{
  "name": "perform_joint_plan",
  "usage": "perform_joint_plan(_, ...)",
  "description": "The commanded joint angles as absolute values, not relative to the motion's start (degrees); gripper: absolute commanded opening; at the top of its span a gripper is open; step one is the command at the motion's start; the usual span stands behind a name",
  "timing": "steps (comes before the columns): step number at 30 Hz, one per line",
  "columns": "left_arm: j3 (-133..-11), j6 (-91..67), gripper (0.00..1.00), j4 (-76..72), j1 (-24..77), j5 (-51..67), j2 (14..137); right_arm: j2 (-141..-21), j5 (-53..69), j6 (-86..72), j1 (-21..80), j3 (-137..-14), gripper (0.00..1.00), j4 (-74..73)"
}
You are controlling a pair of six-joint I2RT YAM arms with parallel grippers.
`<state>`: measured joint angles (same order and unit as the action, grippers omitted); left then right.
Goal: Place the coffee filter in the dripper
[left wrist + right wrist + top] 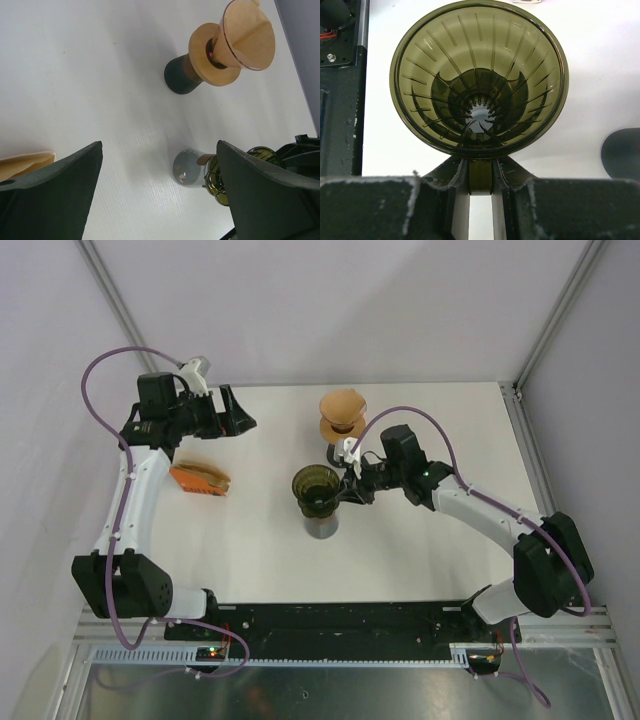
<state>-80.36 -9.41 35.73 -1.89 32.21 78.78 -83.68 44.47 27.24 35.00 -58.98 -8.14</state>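
filter stack (27, 162): cut off at left edge | green dripper (216, 181): half hidden by left end effector (159, 147) | dark cylinder (622, 152): cut off at right edge

Both arms are built of white tubular links joined by bulky black joint housings, as seen on the left arm (135, 495) and the right arm (480, 512). A purple cable (125, 350) is looped along each. The fingers (55, 195) of the left gripper (159, 145) are shaped as matte black wedges; those of the right gripper (481, 167) are black and rough-textured, with whitish frayed edges.
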Motion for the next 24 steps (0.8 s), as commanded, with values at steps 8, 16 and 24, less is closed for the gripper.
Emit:
perform_joint_plan(8, -80.6, -8.4, 1.0, 35.4, -2.2, 34.0, 78.8, -82.1, 41.8, 29.5, 34.7, -57.9, 0.07, -10.8)
perform_joint_plan(16, -80.7, -8.5, 1.0, 35.4, -2.2, 34.3, 78.9, -81.9, 42.1, 29.2, 34.4, -57.8, 0.13, -11.0)
perform_joint_plan(24, -80.8, -8.2, 1.0, 35.3, -2.2, 34.1, 78.6, -81.5, 40.2, 28.2, 34.3, -57.9, 0.35, -11.6)
